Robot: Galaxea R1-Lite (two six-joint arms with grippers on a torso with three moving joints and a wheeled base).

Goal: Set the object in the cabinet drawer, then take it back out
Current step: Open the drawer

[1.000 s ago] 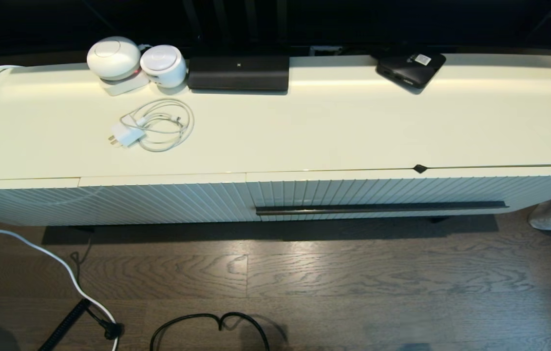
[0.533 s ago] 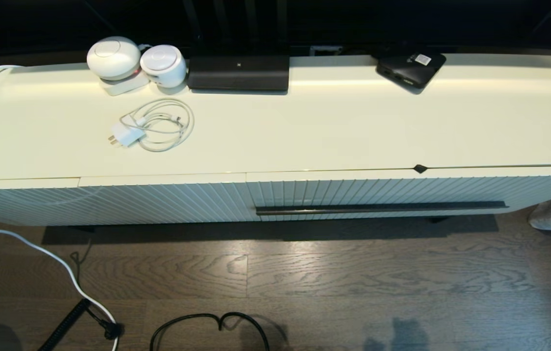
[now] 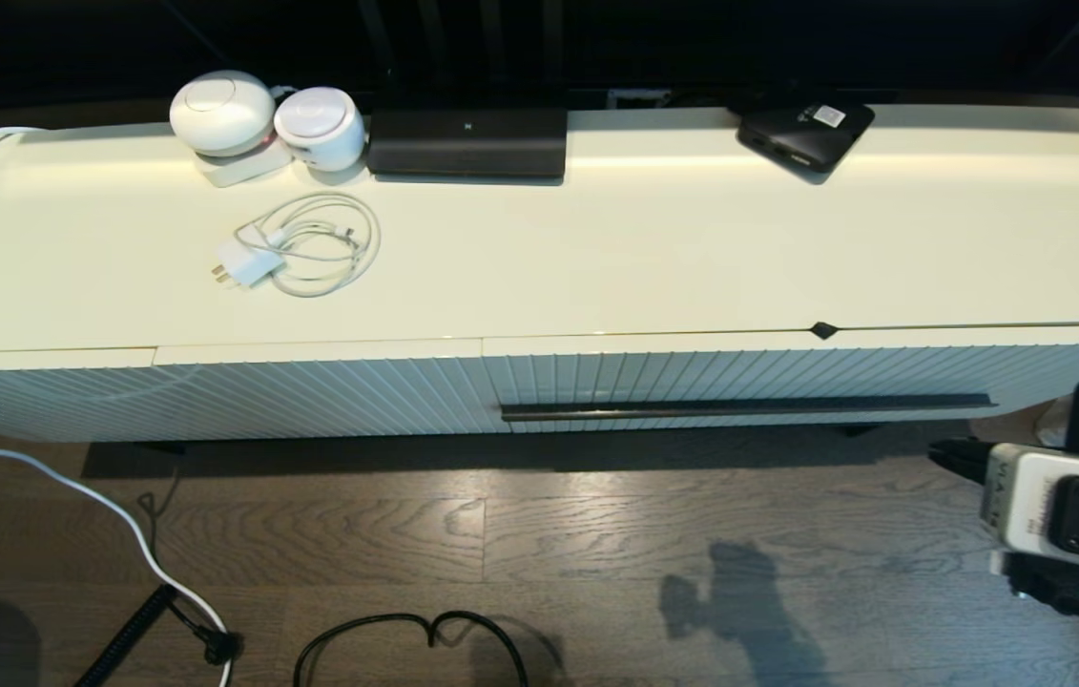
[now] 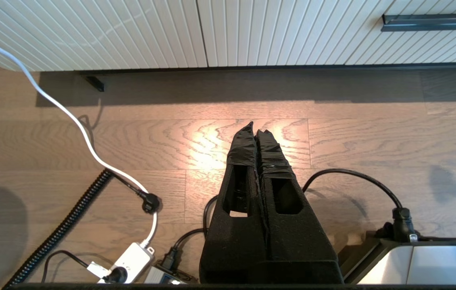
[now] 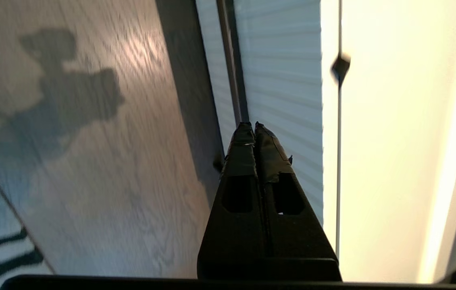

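Right arm enters the head view at lower right, absent half a second earlier.

Right end effector [image 5: 250,128], fingers pressed together and empty, hangs near the closed cabinet drawer [image 3: 787,377] and its bar handle [image 3: 739,407]; left end effector [image 4: 255,129], likewise pinched, is parked above the floor [image 3: 539,544]. The umbrella is unseen.

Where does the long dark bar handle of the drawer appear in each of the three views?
Head view: the bar handle runs across the ribbed front, right of centre.
Left wrist view: only one end of it shows, at the upper right corner.
Right wrist view: it runs up from the right gripper.
Shared landmark: the ribbed front.
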